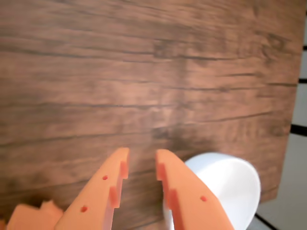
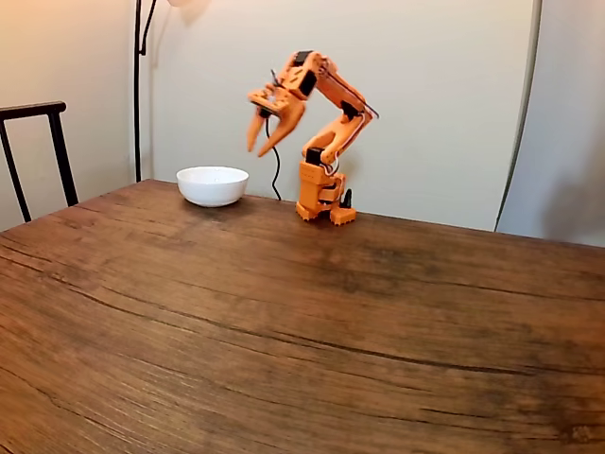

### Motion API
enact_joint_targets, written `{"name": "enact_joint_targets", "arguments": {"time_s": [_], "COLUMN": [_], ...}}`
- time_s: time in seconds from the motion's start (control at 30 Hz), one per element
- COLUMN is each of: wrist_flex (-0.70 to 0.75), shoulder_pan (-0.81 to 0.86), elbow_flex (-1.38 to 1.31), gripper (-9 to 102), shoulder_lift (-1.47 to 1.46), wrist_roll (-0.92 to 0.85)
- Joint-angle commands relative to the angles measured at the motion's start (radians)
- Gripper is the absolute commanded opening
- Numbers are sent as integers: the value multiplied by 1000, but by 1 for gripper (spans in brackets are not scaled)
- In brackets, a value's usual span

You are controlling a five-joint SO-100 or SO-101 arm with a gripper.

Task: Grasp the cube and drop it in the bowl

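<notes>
the two orange plastic fingers (image 1: 142, 165) stand apart with a clear gap between their tips and nothing held in it. in the fixed view the fingers (image 2: 259, 147) hang in the air, pointing down, raised well above the dark brown wood-grain bench (image 2: 284, 312) and just to the right of the bowl.

the plain round glossy white bowl (image 2: 213, 184) sits on the bench near the arm's base; in the wrist view the bowl (image 1: 230, 184) lies partly behind the right finger, close to the bench edge.

the small bright-blue cube cannot be seen on the bench, in the bowl or between the fingers, so i cannot tell where it is. judging by the task, such a tiny solid cube would likely be light and stiff, with smooth faces that may slip; it is best taken across two opposite flat faces, squarely centred.
</notes>
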Motion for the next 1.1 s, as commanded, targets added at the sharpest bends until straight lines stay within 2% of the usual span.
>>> {"name": "enact_joint_targets", "arguments": {"time_s": [0.0,0.43,0.53,0.87,1.07], "wrist_flex": [34,34,25,20,-81], "shoulder_pan": [-48,-333,-367,-457,-548], "elbow_flex": [46,249,281,331,360], "gripper": [5,5,0,0,0], "shoulder_lift": [107,535,604,719,719], "wrist_roll": [-8,-190,-196,-193,-166]}}
